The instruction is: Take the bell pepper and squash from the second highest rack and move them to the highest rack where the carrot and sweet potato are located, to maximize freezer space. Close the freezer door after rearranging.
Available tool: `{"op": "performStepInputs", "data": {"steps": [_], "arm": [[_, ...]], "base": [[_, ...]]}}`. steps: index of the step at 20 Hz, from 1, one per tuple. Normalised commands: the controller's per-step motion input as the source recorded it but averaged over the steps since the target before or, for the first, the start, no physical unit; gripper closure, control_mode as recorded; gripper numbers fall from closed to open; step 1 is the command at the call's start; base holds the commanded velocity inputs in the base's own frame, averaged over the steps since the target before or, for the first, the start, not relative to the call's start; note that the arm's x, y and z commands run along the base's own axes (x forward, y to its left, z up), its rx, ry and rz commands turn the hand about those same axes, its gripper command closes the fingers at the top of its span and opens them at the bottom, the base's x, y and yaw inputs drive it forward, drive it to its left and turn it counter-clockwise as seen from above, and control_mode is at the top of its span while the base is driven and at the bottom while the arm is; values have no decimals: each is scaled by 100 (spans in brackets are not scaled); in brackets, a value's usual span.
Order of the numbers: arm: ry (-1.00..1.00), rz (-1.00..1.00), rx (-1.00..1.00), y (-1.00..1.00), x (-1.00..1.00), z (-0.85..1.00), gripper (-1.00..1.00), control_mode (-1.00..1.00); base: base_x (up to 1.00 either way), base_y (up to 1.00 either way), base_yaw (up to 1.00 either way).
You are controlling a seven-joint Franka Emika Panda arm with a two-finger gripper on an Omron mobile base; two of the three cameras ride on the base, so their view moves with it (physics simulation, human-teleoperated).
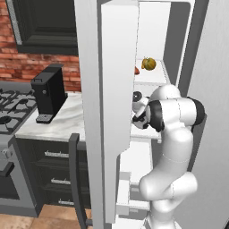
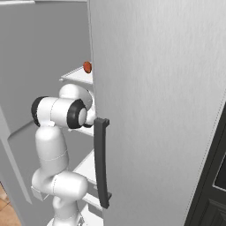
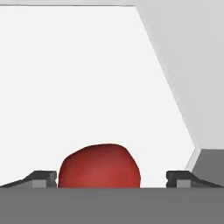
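Freezer (image 1: pixel 179 40) stands open, its door (image 1: pixel 109 112) swung out toward the near left, and the arm reaches onto a middle shelf. Gripper (image 3: pixel 111 179) fingers spread wide, a red bell pepper (image 3: pixel 99 166) sitting between the tips — no contact I can confirm. Higher rack: yellow-green squash (image 1: pixel 149 64) far right, a small red lump (image 2: pixel 87 67) left of it.

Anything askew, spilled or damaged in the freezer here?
Nothing stands out. A yellow-green vegetable sits on a white shelf, with no spill or damage. In the hand view a red vegetable lies between the open gripper's fingertips, not yet gripped. The freezer door stands open.
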Motion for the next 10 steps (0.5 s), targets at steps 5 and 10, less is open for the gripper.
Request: {"op": "performStepInputs", "data": {"steps": [5,10], "arm": [[0,0,0,-24,-1,-35,100,-100],[2,0,0,-20,0,-36,100,-100]], "base": [[0,0,0],[0,0,0]]}}
